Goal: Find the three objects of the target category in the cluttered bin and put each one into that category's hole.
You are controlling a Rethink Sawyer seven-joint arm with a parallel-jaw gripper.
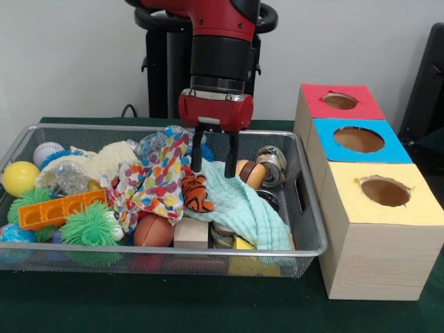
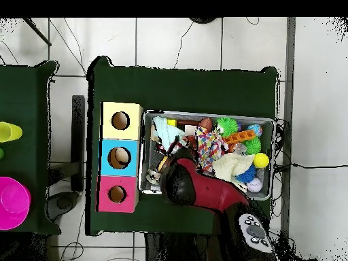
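The wire mesh bin [image 1: 313, 223] holds a heap of toys; it also shows in the overhead view [image 2: 272, 158]. An orange black-striped tiger [image 1: 197, 193] lies on a mint green cloth [image 1: 246, 205] near the bin's middle. My gripper [image 1: 214, 168] hangs open just above the cloth, a little behind the tiger, with nothing between its fingers [image 1: 197, 151]. In the overhead view the arm [image 2: 204, 187] covers most of the gripper. The yellow duck and the orange-tan figure are hidden. A tan shape shows inside the blue box's hole [image 2: 121, 158].
Red [image 1: 340, 102], blue [image 1: 359, 139] and yellow [image 1: 385, 191] boxes with round holes stand beside the bin. The bin also holds a spotted cloth [image 1: 158, 179], green spiky balls [image 1: 90, 225], a yellow ball [image 1: 19, 177], an orange tray [image 1: 59, 210], a brown football [image 1: 154, 230] and a striped bead [image 1: 251, 173].
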